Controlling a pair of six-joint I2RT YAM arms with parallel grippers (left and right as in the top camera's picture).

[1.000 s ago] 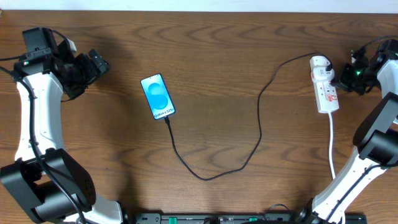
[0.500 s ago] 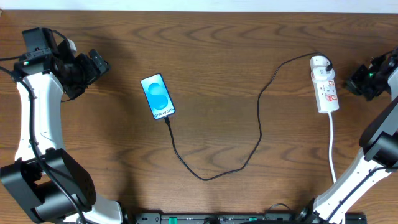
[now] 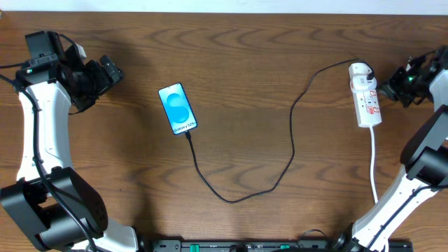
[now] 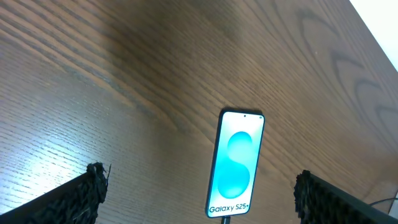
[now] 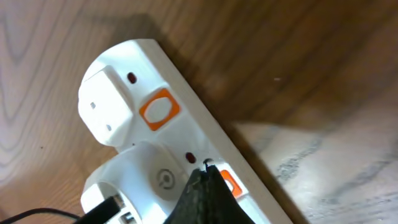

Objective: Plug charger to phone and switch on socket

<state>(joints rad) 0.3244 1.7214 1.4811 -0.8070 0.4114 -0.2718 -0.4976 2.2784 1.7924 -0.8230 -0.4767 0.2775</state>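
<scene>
Charger: a thin black cable lying on the wooden table. It runs in a wide loop from the phone's lower edge down toward the front, up the middle, and over to the far end of the socket.
Cord: white. It leaves the socket's near end and runs toward the front edge on the right.
Socket: a narrow white strip with red markings, lying flat at the far right with its rounded end away from the front.
In the socket: a round white adapter sits in the second outlet from the rounded end, and the black cable comes out of it. In the overhead view the other outlets are too small to read.
Phone: face up left of centre, with its blue screen lit. It lies well apart from the socket, and the charger's plug end meets its lower edge.
Left gripper: at the far left and clear of the phone. Its fingers are spread wide with nothing between them.
Right gripper: just beside the socket's right side, with its fingers pressed together into one dark tip. The tip hangs over the strip by an orange switch; whether it touches cannot be told.
Switches: orange, set along the strip, each with a small dark spot beside it.
</scene>
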